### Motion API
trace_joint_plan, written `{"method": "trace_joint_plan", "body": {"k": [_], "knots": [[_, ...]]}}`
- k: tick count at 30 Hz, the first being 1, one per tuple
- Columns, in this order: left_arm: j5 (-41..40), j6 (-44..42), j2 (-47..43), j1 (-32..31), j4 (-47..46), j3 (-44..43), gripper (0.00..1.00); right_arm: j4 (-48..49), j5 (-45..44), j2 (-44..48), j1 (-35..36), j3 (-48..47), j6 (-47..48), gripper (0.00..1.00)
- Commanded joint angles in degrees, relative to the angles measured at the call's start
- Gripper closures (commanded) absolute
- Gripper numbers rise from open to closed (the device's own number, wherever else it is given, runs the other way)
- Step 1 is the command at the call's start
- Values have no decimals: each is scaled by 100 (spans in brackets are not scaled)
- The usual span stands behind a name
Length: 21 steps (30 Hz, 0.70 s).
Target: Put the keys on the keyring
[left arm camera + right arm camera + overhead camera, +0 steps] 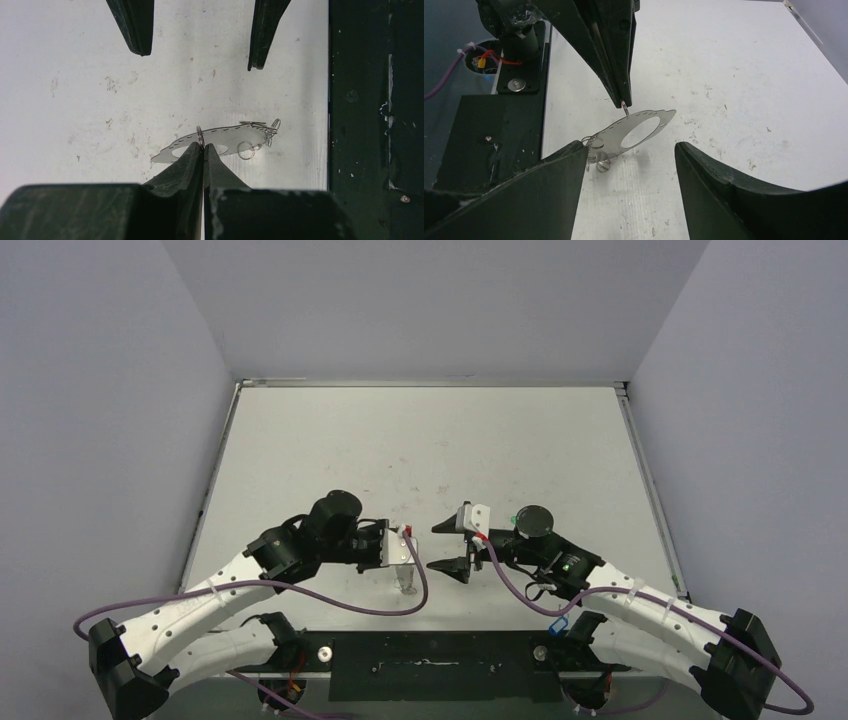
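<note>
My left gripper (202,146) is shut on a small metal ring at the rim of the keyring (235,136). The keyring looks like a thin pale-grey plate with an oval hole, dashes along its edge and small wire loops (246,150) at one end. It hangs from the left gripper (405,545) well above the table. My right gripper (630,146) is open and empty, with its fingers still short of the keyring (611,137). A tiny green spot (514,519) by the right wrist and a small blue piece (560,625) by the right base may be the keys; I cannot tell.
A black base plate (440,665) runs along the near edge, close to the hanging keyring. It shows as a dark strip in the left wrist view (375,120). Purple cables (330,595) loop from both arms. Grey walls stand on three sides of the white table (430,440).
</note>
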<state>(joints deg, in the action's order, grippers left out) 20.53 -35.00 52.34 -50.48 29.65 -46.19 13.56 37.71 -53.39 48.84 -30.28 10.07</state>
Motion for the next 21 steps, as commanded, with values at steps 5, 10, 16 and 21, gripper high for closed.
{"method": "trace_joint_plan", "body": {"k": [5, 10, 16, 21], "knots": [[210, -198, 288, -6, 176, -304, 100, 554, -38, 263, 21, 363, -115, 35], [341, -130, 360, -8, -274, -69, 100, 678, -179, 491, 20, 632, -286, 35], [484, 68, 344, -10, -872, 204, 100, 550, -325, 915, 21, 874, -350, 35], [624, 181, 425, -6, -1223, 320, 100, 379, -464, 1288, 15, 1008, -330, 35]]}}
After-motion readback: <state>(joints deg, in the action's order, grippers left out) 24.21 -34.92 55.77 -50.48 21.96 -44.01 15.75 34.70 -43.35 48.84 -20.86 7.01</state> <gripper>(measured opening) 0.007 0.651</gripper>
